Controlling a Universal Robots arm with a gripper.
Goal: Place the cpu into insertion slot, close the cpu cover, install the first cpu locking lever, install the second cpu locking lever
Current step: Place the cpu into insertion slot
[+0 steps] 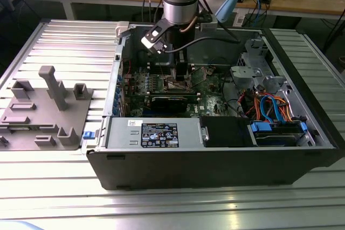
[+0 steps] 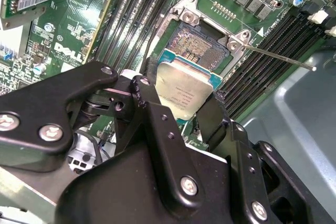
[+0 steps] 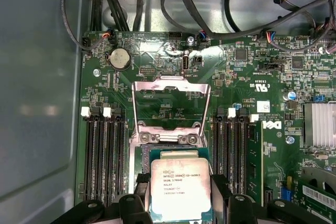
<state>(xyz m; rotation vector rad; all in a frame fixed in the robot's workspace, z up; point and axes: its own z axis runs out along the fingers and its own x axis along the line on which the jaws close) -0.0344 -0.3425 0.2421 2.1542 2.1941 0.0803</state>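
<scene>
We see the cpu (image 3: pixel 181 184), a flat square chip with a silvery-grey printed top and a thin green edge, pinched by two opposite sides in the gripper (image 3: pixel 181 199). It hangs over part of the insertion slot (image 2: pixel 198 45), whose brownish contact field is otherwise bare inside its metal rim, between two banks of memory slots (image 3: pixel 105 156). The cpu cover (image 3: pixel 170 88), a silvery frame with a large square window, is swung open past the slot. One thin locking lever (image 2: pixel 278 57) juts out from a slot corner.
</scene>
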